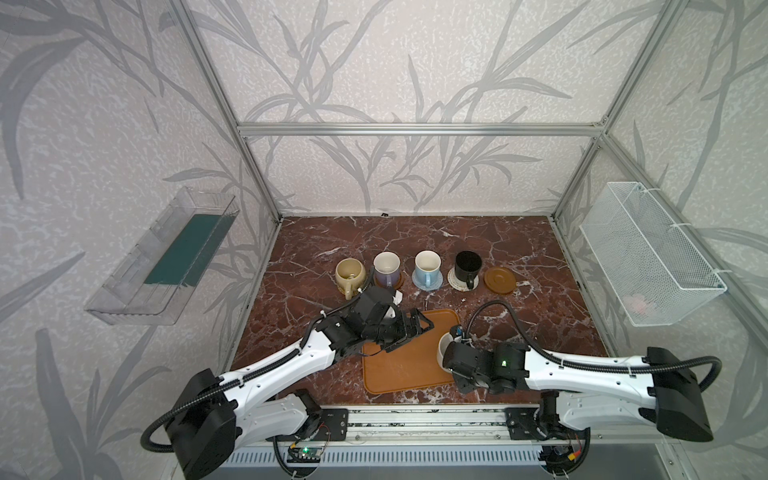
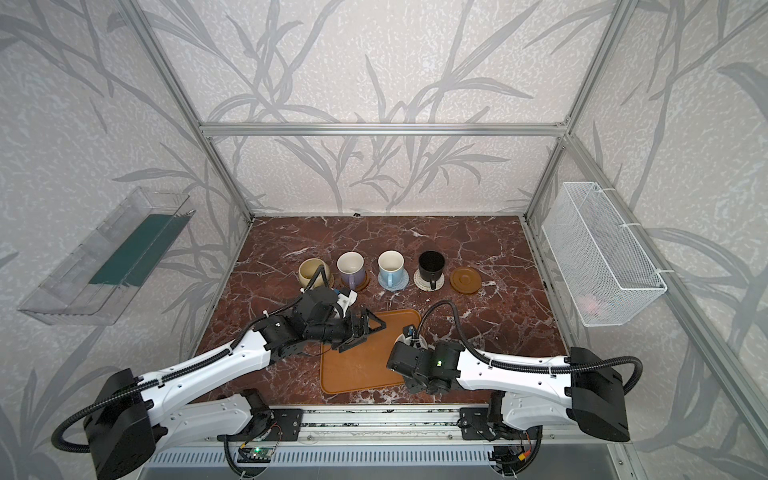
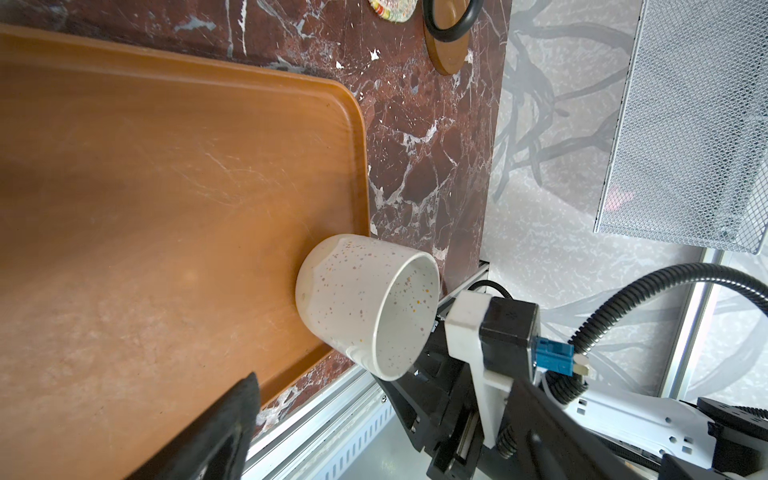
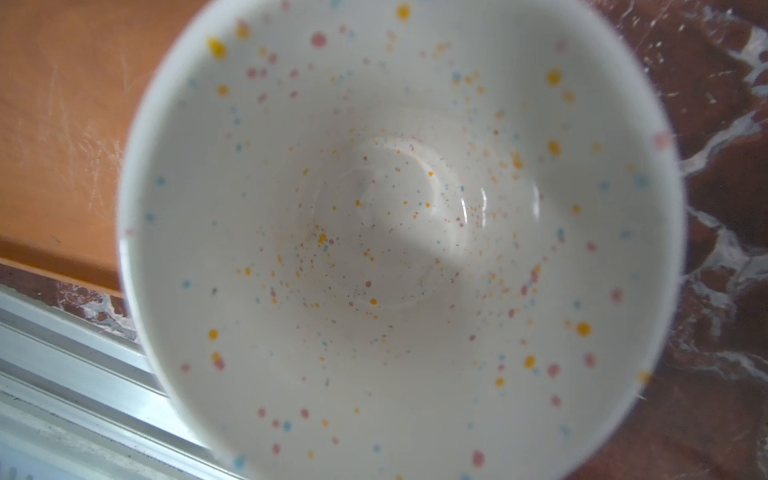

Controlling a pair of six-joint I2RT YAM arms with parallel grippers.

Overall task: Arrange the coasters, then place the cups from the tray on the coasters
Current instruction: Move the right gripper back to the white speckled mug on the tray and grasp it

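A white speckled cup (image 1: 444, 348) (image 3: 353, 299) stands on the right edge of the orange-brown tray (image 1: 403, 374) (image 3: 166, 187). My right gripper (image 1: 451, 357) is right against its near side. In the right wrist view the cup's inside (image 4: 395, 228) fills the picture, and the jaws are hidden. My left gripper (image 1: 409, 332) (image 2: 361, 330) hangs open and empty over the middle of the tray's far edge. In a row behind stand the beige cup (image 1: 350, 272), the lavender cup (image 1: 386, 268) on a brown coaster (image 1: 400, 283), the light blue cup (image 1: 427, 266) on a blue-grey coaster (image 1: 434, 284) and the black cup (image 1: 467, 266) on a cream coaster (image 1: 454, 282). Another brown coaster (image 1: 500, 280) (image 3: 446, 54) lies bare at the row's right end.
A white wire basket (image 1: 648, 257) hangs on the right wall and a clear plastic bin (image 1: 166, 262) on the left wall. An aluminium rail (image 1: 415, 419) runs along the marble table's front edge, close to the tray.
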